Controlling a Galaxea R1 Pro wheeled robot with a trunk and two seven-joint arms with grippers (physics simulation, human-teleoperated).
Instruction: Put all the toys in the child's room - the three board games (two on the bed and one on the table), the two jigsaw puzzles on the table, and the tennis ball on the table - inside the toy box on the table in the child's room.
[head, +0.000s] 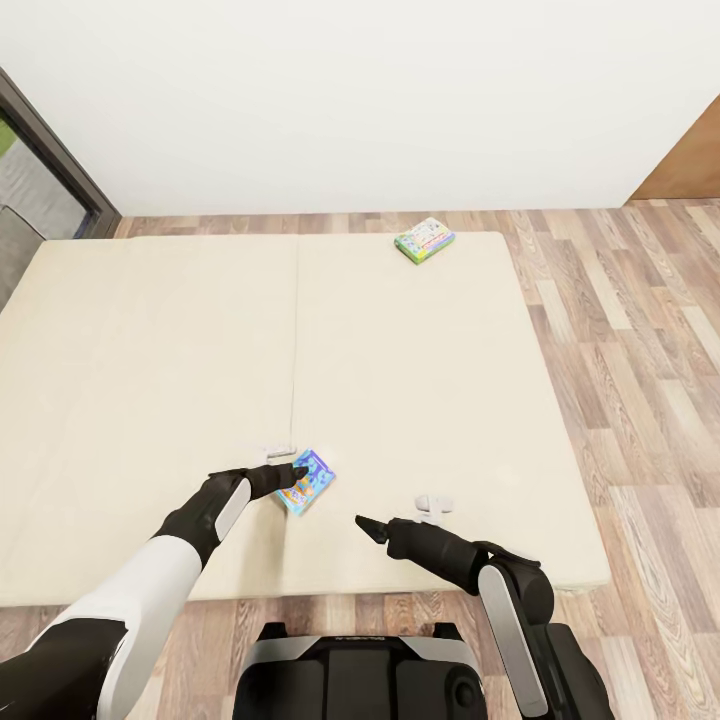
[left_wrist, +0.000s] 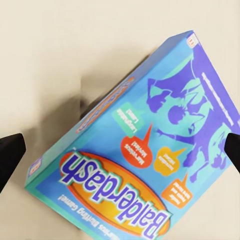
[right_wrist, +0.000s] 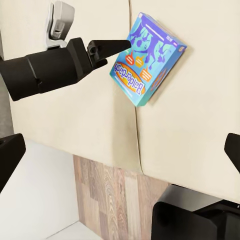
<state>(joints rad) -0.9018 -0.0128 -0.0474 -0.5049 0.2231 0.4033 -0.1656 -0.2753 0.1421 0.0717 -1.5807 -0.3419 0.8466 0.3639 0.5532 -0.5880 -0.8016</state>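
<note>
On the beige bed (head: 150, 350) lie two board games. The blue-purple board game (head: 310, 484) rests near the front edge, and its cover is seen close up in the left wrist view (left_wrist: 145, 145). My left gripper (head: 292, 477) hangs just above its near side, open, the dark fingertips (left_wrist: 11, 152) wide apart on either side of the box. The right wrist view looks on at the same box (right_wrist: 148, 56) and the left gripper (right_wrist: 112, 47). My right gripper (head: 366, 526) is open and holds nothing, a short way right of the box. The green-edged board game (head: 424, 241) lies at the bed's far edge.
Wood-plank floor (head: 640, 380) runs along the right of the bed and in front of it. A white wall (head: 360, 100) stands behind the bed. A dark frame (head: 60, 150) stands at the far left. My base (head: 360, 680) is close against the bed's front edge.
</note>
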